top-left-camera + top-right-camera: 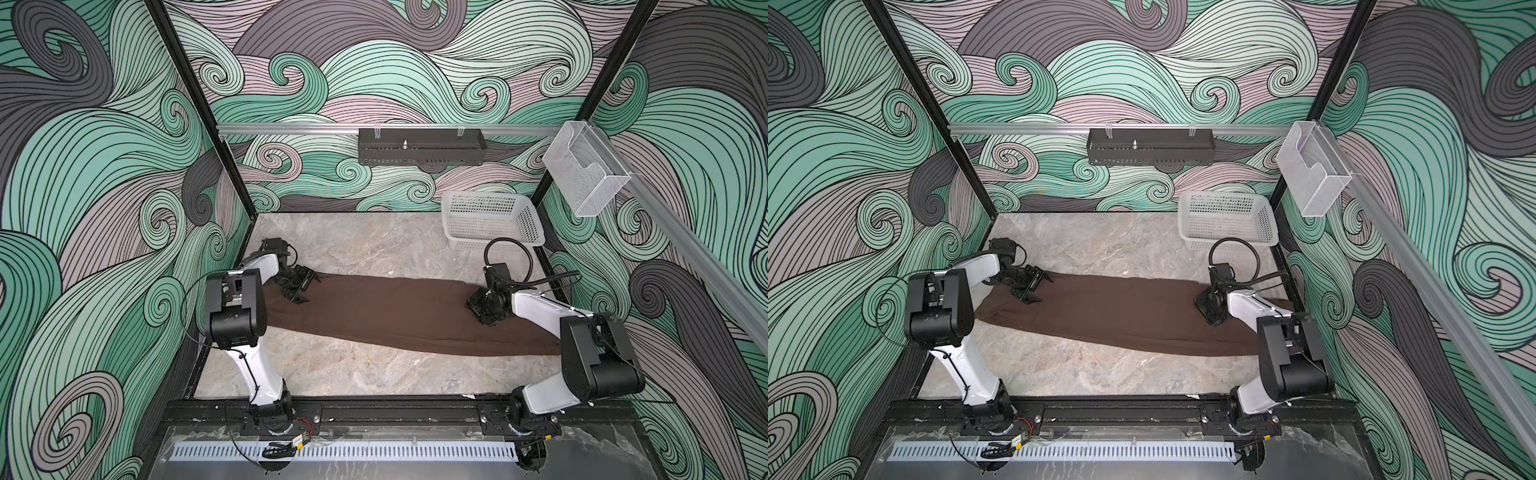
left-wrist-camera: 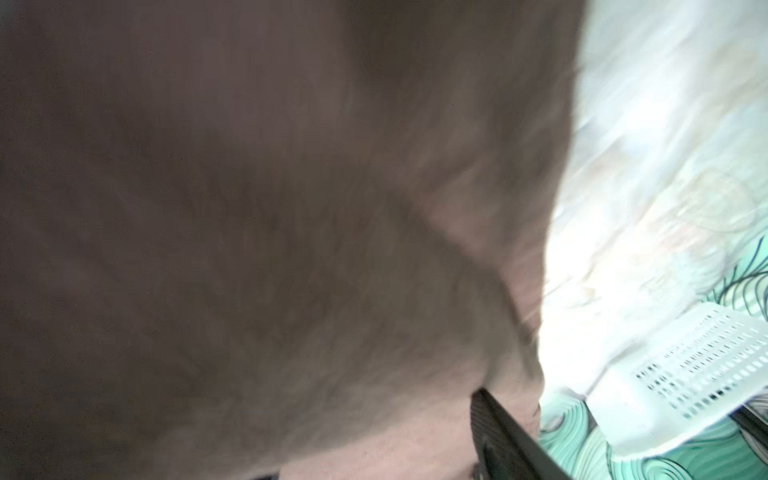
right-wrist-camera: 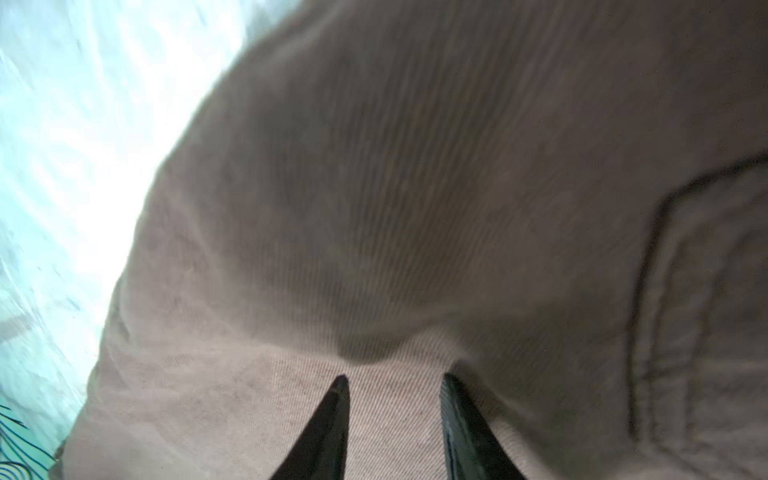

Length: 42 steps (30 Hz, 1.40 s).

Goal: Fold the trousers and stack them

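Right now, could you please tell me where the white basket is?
In both top views the white basket stands in the far right corner, beyond the right gripper, clear of the trousers.

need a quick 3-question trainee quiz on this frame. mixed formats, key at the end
1. True or false: the trousers lie inside the white basket.
2. Seen in both top views, in which corner of the table does the white basket stand? A) near left B) far right C) near right
3. Fill in: in the right wrist view, the right claw has its fingers ___, with brown cloth showing between them.
Key: 1 false, they lie stretched out long on the table. 2 B. 3 apart.
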Available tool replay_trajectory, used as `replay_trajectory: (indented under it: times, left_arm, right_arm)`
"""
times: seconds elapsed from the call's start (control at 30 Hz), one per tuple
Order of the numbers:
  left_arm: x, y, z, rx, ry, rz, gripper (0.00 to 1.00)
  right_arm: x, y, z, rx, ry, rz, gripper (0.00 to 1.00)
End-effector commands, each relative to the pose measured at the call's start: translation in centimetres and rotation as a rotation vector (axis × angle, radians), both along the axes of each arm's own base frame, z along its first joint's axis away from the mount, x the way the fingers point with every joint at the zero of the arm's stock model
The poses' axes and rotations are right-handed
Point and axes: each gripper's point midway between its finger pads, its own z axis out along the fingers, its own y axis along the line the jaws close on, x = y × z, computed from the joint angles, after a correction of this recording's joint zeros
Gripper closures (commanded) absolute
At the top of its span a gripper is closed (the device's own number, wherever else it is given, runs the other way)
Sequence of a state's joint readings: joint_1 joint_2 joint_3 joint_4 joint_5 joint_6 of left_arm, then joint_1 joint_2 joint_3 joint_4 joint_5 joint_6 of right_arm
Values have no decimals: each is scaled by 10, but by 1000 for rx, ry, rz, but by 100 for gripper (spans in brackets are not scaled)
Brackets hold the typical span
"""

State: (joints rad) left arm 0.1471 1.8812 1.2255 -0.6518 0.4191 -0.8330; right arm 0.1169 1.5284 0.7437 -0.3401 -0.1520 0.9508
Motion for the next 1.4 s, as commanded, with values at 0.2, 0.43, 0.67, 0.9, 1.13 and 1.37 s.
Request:
replay_trajectory:
  times: [0.2, 0.43, 0.67, 0.9, 1.13, 1.37]
  left_arm:
    - [9, 72, 134, 255, -253, -57, 20]
    - [10, 117, 110, 171, -234, -7, 23]
    - [24, 130, 82, 129, -126, -7, 32]
    - [11, 135, 68, 151, 4, -15, 27]
    - [7, 132, 58, 144, 91, -77, 25]
    - [15, 140, 68, 167, 98, -137, 24]
  right_arm:
    - [2, -11, 44, -96, -22, 97, 59]
    - [15, 4, 55, -109, -38, 170, 57]
    - [-6, 18, 19, -107, 62, 178, 58]
    - [-40, -7, -4, -167, 210, 108, 57]
    - [-61, -41, -12, -233, 316, 51, 56]
    - [-68, -55, -17, -250, 365, 34, 55]
